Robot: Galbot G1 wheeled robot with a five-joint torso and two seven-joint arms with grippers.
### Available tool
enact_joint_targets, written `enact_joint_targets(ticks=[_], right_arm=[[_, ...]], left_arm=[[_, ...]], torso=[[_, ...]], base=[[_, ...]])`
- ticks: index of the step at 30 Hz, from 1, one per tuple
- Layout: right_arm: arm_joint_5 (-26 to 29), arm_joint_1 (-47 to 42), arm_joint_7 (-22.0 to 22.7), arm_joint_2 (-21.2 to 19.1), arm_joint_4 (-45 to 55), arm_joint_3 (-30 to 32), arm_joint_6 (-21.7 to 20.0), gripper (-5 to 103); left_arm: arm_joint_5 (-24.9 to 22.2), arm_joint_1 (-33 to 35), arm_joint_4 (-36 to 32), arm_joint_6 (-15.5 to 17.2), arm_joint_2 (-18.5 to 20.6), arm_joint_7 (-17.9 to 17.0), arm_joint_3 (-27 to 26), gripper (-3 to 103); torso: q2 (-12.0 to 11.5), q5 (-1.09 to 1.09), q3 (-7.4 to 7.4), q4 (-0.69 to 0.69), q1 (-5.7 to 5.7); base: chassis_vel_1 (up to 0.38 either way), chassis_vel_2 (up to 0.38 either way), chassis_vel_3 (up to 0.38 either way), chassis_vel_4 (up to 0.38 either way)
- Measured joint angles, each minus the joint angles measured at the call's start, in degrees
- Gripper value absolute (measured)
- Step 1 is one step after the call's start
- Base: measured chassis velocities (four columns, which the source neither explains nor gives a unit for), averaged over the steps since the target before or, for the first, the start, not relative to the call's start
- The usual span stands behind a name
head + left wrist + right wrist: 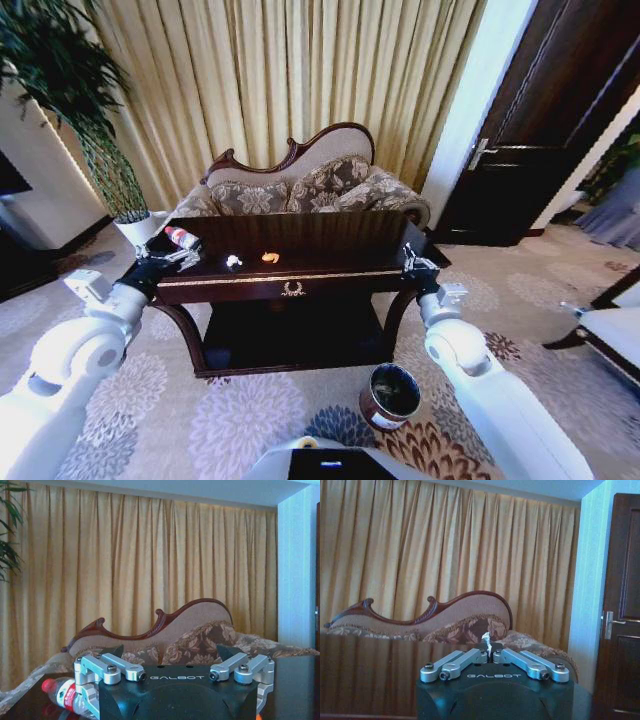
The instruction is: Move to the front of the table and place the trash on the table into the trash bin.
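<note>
At the table's [300, 272] left end, the left gripper [176, 258] hovers spread wide beside the bottle [181, 238], apparently lining up a grasp. Right gripper [417, 266], pinched on a white scrap [486, 641], waits at the table's right edge.

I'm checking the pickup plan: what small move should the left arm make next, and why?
Probably ease the left end effector over to the bottle. Its fingers are open, and the bottle lies on the table just beside them, not yet between them; the right end effector hangs at the other end.
</note>
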Motion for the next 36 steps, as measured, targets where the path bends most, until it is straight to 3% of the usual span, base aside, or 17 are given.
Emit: enact_joint_targets(ticks=[36], right_arm=[[-1.6, -0.1, 1.1, 0.4, -0.4, -0.5, -1.0, 1]], left_arm=[[0.0, -0.8, 1.6, -0.8, 0.2, 0.8, 0.7, 100]], torso=[[0.0, 0.02, -0.03, -0.01, -0.06]], base=[[0.025, -0.022, -0.023, 0.024]])
